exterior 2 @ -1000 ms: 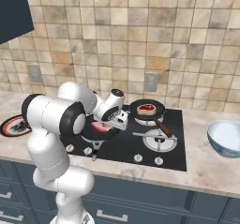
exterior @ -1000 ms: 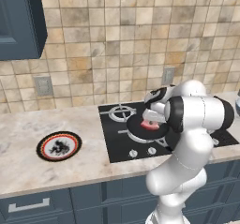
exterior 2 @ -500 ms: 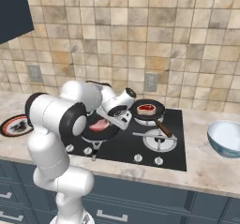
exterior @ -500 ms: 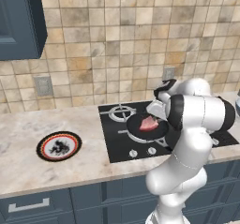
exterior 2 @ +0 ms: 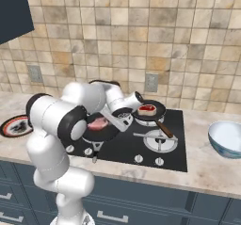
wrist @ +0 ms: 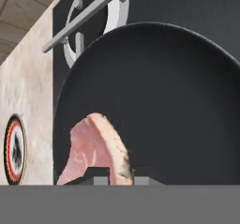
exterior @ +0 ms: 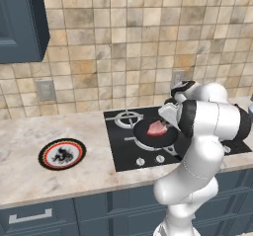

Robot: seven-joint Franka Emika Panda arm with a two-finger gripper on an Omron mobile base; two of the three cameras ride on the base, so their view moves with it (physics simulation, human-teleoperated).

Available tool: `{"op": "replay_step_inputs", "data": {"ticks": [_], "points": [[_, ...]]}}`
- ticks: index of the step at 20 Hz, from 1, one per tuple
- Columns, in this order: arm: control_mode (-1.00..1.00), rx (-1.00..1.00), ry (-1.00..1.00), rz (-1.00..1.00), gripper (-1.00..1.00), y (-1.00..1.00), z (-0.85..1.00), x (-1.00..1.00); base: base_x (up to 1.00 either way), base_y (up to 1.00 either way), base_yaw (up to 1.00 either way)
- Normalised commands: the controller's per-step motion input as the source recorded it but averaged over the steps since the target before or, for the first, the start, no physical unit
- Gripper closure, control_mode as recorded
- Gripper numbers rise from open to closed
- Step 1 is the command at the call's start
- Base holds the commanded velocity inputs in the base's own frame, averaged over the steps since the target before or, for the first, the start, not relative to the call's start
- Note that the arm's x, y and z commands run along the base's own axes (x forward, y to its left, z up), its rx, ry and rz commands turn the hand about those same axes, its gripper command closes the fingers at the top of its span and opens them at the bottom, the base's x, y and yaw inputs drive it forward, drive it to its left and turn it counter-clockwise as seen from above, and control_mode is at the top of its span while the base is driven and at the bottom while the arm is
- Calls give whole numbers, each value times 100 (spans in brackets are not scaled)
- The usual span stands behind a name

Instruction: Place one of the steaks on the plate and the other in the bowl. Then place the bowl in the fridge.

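One steak (exterior: 157, 127) (exterior 2: 97, 123) lies in the near black frying pan (exterior: 148, 136) on the hob. My gripper (exterior: 166, 117) (exterior 2: 123, 120) is low at that pan's far right rim. In the hand view the steak (wrist: 96, 148) fills the lower left. My gripper (wrist: 117, 181) is closed on the steak, its tips barely showing on either side of the steak's near end. The second steak (exterior 2: 146, 109) rests in the far pan. The plate (exterior: 62, 153) (exterior 2: 16, 125) (wrist: 15, 149) sits on the counter left of the hob. The bowl (exterior 2: 226, 138) stands on the counter at the right.
The black hob (exterior: 123, 151) has burner grates (wrist: 89, 17) and front knobs (exterior 2: 139, 158). The far pan's handle (exterior 2: 164, 129) points toward the front right. A tiled wall with sockets (exterior: 45, 90) backs the counter. Dark cabinets hang at the upper left.
The hand has turned and shifted slightly right along the near pan's rim, which leaves the steak more exposed. That steak has tilted with the hand; pans, plate and bowl have stayed in place.
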Motion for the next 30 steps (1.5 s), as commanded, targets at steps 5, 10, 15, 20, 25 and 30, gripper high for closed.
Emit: {"op": "replay_step_inputs", "data": {"ticks": [5,10,15,20,25,30], "points": [[-100,16,-1,0,100,25,74,-64,0,0,0],[-100,1,-9,0,100,88,42,-90,0,0,0],[-100,0,-8,-6,100,100,25,-56,0,0,0],[-100,0,0,-13,100,100,7,-8,0,0,0],[-100,0,1,-13,100,100,0,0,0,0,0],[-100,0,4,-11,100,94,0,13,0,0,0]]}}
